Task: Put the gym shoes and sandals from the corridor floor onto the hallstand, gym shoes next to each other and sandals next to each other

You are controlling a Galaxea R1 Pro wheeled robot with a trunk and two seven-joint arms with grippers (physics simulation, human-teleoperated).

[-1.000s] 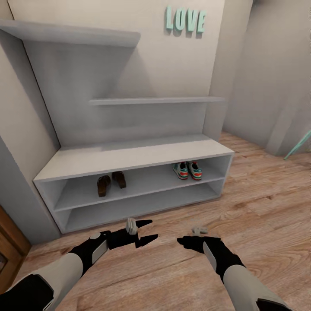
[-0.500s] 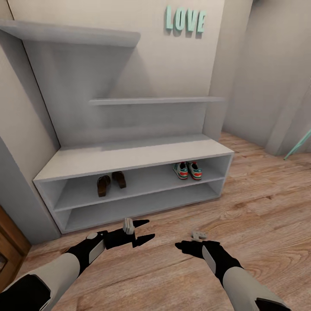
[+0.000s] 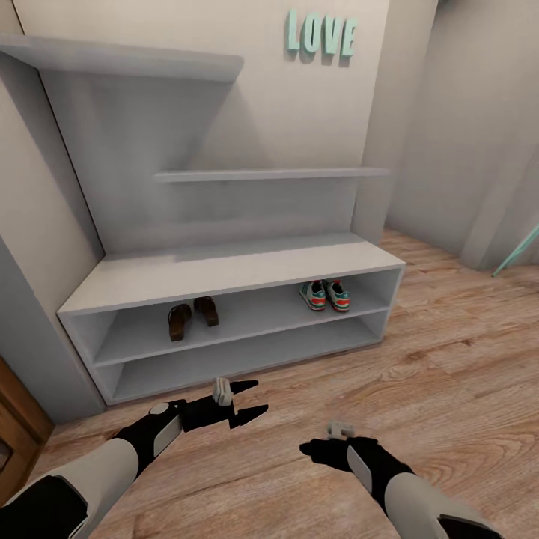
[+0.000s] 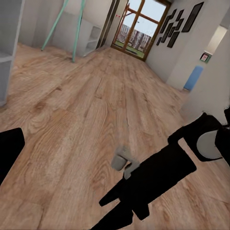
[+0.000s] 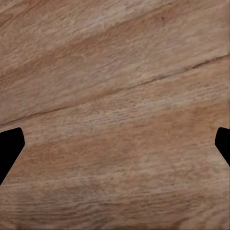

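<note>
Since all four shoes sit on the hallstand (image 3: 224,273), both arms hang low and empty in front of it.
Gym shoes (image 3: 326,295): side by side, right end of its upper tier.
Sandals (image 3: 192,316): paired, left part of that tier.
Left gripper (image 3: 253,399): fingers apart, near its base.
Right gripper (image 5: 115,143): fingers wide apart over the corridor floor (image 5: 115,96), well short of the hallstand.

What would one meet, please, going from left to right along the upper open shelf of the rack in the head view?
The two sandals side by side toward the left, then a bare stretch of the hallstand shelf, then the two gym shoes side by side toward the right.
</note>
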